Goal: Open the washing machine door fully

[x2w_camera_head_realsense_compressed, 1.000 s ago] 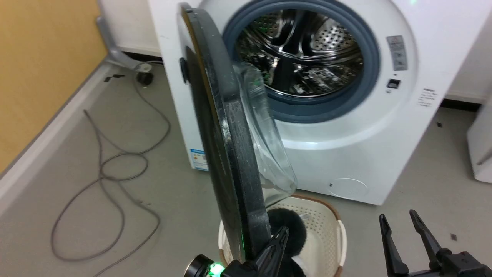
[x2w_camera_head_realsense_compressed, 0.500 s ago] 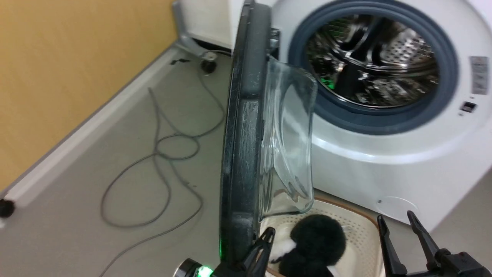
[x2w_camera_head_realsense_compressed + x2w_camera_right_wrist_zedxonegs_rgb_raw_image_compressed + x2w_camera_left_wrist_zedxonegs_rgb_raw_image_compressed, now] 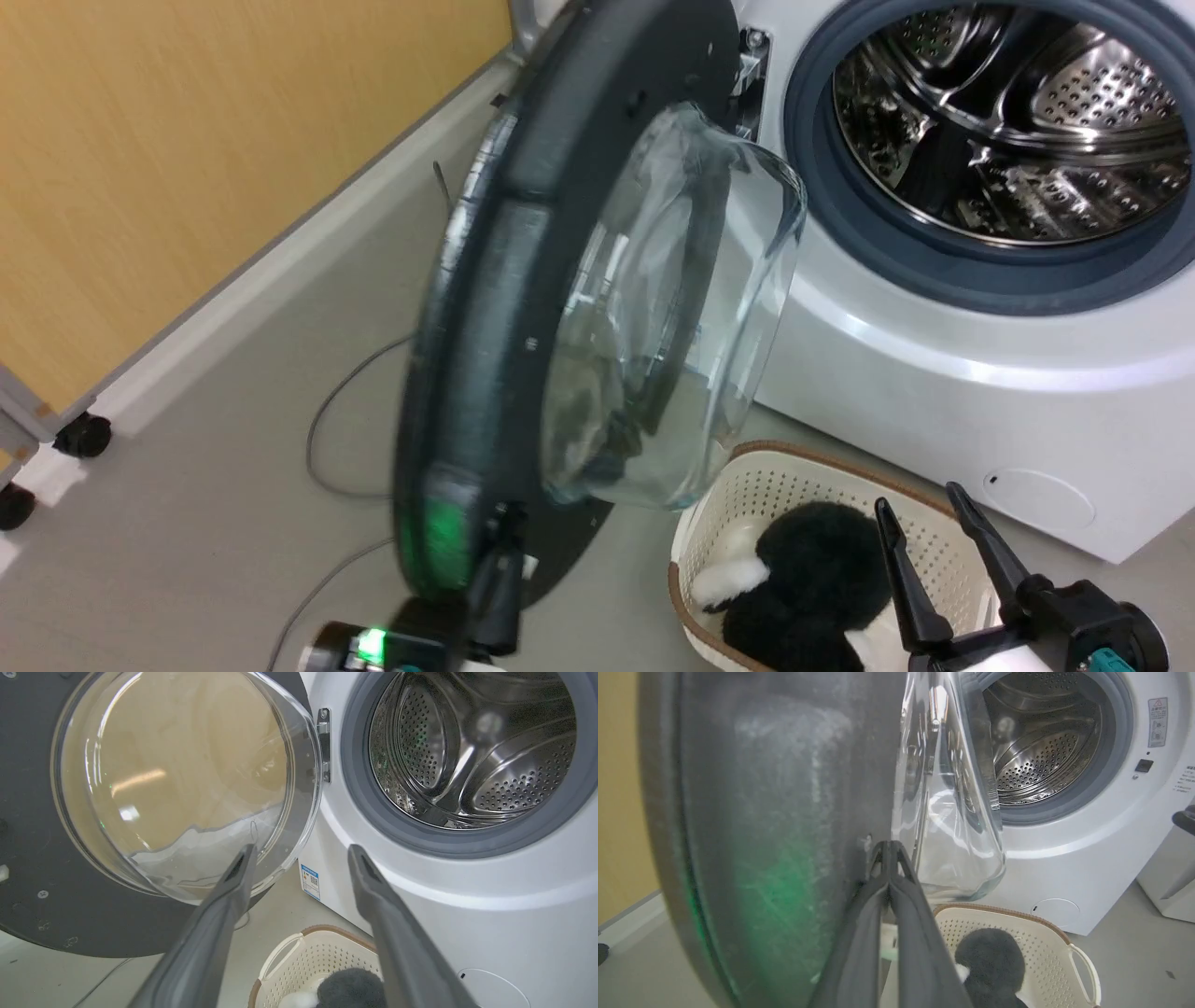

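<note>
Door: the washing machine door (image 3: 504, 308) stands wide open. It hangs from the hinge (image 3: 323, 742) on the left side of the opening in the head view, with its inner face turned towards the robot. Its dark ring is blurred in the head view.
Glass bowl: the clear bowl (image 3: 672, 308) bulges out of the door's inner face, and its lower edge is by the basket's far left corner.
Left gripper: the left gripper (image 3: 889, 851) has its fingers pressed together and empty. The tips rest against the door's inner face near the lower rim, just beside the glass bowl, and a green glow falls on the door there.
Washing machine: the washing machine (image 3: 934, 373) is white. Its steel drum (image 3: 1018, 121) is bare to view inside the grey rubber ring (image 3: 822, 205).
Low front: a blue label (image 3: 310, 882) sits at the left corner and a round flap (image 3: 1041, 499) at the right.
Right gripper: the right gripper (image 3: 918, 497) has its fingers spread and holds nothing. It hangs over the basket, apart from the door.
Basket: a cream perforated basket (image 3: 747, 504) stands on the floor in front of the machine. A black-and-white fluffy thing (image 3: 822, 560) lies inside it.
Floor: grey, with a cable (image 3: 322, 429) lying to the left of the door.
Wall: a yellow wall (image 3: 187, 121) with a pale skirting runs along the left.
</note>
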You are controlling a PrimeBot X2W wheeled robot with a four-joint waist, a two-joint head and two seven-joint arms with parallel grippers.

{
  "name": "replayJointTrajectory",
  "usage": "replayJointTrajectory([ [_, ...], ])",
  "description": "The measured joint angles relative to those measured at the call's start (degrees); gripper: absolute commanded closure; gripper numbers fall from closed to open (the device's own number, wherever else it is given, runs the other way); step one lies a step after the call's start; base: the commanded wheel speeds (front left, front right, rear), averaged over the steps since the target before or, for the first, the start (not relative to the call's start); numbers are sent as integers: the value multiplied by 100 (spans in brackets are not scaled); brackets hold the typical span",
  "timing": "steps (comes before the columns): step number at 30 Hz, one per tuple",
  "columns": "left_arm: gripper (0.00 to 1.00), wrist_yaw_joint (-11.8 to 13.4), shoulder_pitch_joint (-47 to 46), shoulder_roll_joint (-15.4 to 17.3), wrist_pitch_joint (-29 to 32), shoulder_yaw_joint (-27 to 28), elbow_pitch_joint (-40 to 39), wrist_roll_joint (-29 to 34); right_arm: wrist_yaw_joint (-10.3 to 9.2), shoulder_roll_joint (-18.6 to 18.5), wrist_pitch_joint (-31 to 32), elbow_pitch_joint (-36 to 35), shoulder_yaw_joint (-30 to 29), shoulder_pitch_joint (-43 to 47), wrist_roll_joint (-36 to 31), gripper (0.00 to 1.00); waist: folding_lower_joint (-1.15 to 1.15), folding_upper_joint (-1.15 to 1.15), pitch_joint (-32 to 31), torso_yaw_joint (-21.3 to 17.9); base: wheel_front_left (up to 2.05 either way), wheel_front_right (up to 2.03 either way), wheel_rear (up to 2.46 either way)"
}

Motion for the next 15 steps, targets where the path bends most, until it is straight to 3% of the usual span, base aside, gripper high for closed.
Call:
replayJointTrajectory([
  [9,100,63,-409,-2,0,1090,43,-202,0,-4,0,-23,-100,-84,-212,0,0,0,343,38,0,0,0],
  [15,100,-67,-867,-4,0,1848,356,-247,0,-65,0,-119,-250,-80,-260,0,0,0,572,36,0,0,0],
])
